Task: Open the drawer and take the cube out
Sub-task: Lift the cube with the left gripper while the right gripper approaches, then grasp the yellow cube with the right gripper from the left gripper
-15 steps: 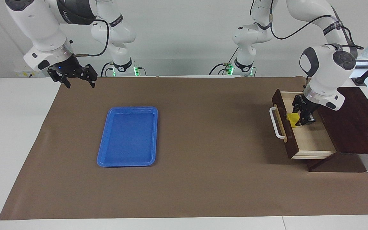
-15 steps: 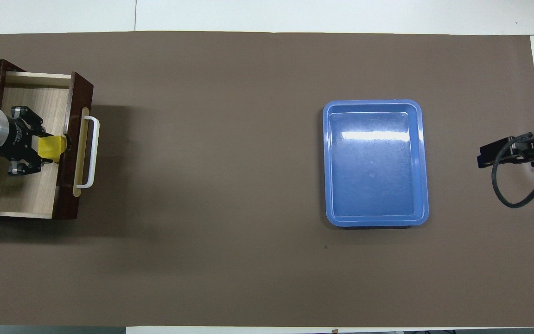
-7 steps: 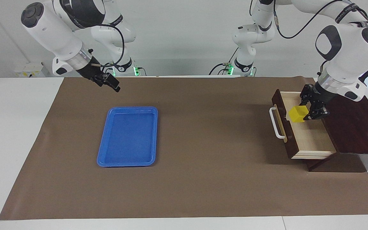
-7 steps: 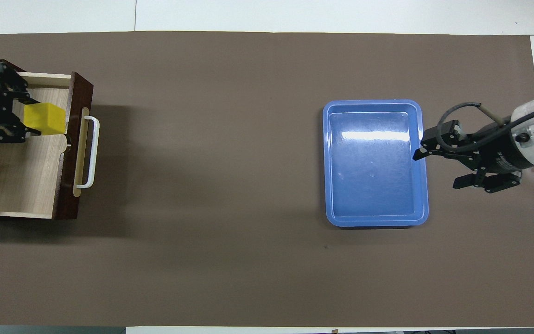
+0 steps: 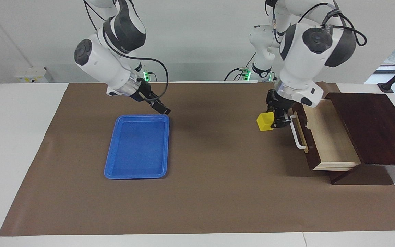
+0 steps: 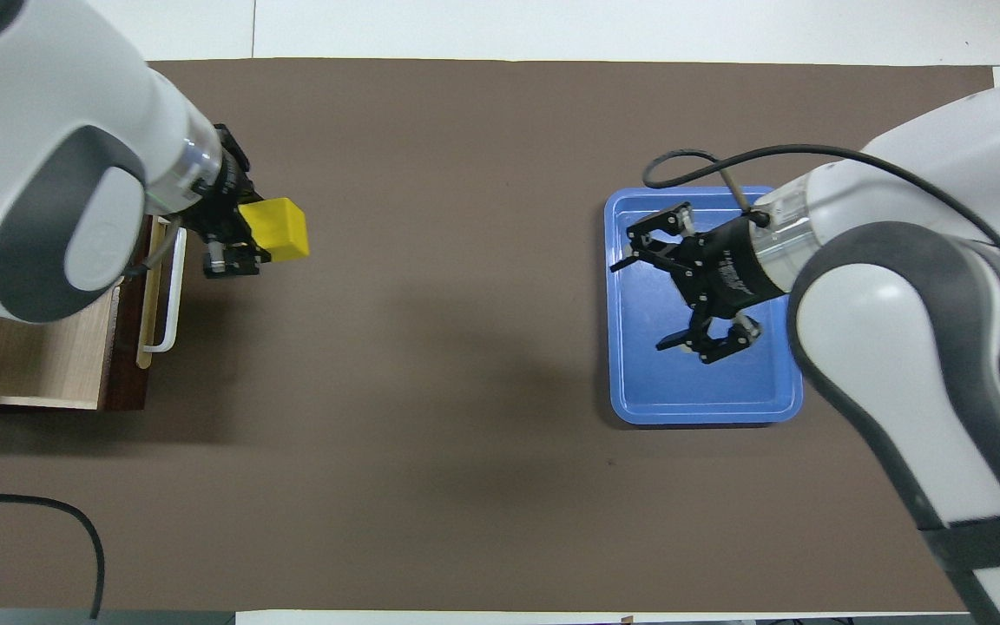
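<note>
The drawer point(image 5: 326, 139) is pulled open from its dark wooden cabinet point(image 5: 372, 127), and its pale interior is bare. Its white handle point(image 5: 297, 133) faces the middle of the table. My left gripper point(image 5: 273, 120) is shut on the yellow cube point(image 5: 265, 122) and holds it in the air over the brown mat, just in front of the drawer's handle. In the overhead view the cube point(image 6: 274, 230) sticks out of the left gripper point(image 6: 244, 239), past the handle point(image 6: 172, 295). My right gripper point(image 6: 641, 304) is open and empty, raised over the blue tray point(image 6: 700, 395).
The blue tray point(image 5: 139, 151) lies flat on the brown mat point(image 5: 218, 178) toward the right arm's end of the table. The cabinet stands at the left arm's end. In the facing view the right gripper point(image 5: 161, 109) hangs over the tray's edge nearest the robots.
My left gripper lifted the cube out of the drawer and carried it over the drawer front to above the mat. My right gripper swung in from the table's end to above the tray.
</note>
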Robot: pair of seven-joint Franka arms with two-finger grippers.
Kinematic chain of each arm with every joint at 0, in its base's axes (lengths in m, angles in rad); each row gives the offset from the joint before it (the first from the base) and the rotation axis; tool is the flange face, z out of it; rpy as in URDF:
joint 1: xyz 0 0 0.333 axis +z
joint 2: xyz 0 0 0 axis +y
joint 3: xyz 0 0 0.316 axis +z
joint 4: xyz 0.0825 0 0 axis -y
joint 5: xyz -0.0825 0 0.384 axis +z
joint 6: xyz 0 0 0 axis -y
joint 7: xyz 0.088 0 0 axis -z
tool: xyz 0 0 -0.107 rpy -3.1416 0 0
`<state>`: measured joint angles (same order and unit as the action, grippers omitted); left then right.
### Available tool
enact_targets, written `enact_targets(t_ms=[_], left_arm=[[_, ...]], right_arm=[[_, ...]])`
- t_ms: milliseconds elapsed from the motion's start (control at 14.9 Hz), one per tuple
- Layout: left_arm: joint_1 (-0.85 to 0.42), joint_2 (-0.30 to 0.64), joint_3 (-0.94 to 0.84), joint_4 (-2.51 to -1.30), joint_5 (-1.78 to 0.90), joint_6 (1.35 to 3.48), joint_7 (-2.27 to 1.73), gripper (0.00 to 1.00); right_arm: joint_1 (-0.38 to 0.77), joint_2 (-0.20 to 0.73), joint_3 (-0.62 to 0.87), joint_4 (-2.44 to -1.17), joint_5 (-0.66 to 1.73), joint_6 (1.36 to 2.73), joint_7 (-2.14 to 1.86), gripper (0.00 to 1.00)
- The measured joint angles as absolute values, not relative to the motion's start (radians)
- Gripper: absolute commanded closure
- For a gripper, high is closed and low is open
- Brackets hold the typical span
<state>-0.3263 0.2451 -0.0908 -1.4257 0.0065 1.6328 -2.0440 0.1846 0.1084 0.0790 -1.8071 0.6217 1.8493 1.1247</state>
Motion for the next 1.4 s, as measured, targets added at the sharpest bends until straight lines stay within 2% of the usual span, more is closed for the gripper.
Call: enact_targets(t_ms=[201,535,803,1405], left_arm=[[-0.429,0.252,-0.091,-1.439,0.007,1.658,-2.147,1.0],[-0.468,0.269,-0.09,-1.464,0.008,1.694,-2.203,1.0],[-0.472,0.27,-0.09,-1.483,0.008,1.714,-2.207,1.0],[-0.494,0.27,-0.09,-1.512,0.008,1.741,-2.222,1.0]], right_arm=[[0.273,0.167,0.08,-1.853,0.778,2.018,1.191,0.0],[0.346,0.272,0.08,-1.841,0.898,2.137,1.299,0.0],[0.396,0.341,0.08,-1.748,0.899,2.151,1.384,0.0],[0.433,0.386,0.08,-1.651,0.899,2.17,1.5,0.0]])
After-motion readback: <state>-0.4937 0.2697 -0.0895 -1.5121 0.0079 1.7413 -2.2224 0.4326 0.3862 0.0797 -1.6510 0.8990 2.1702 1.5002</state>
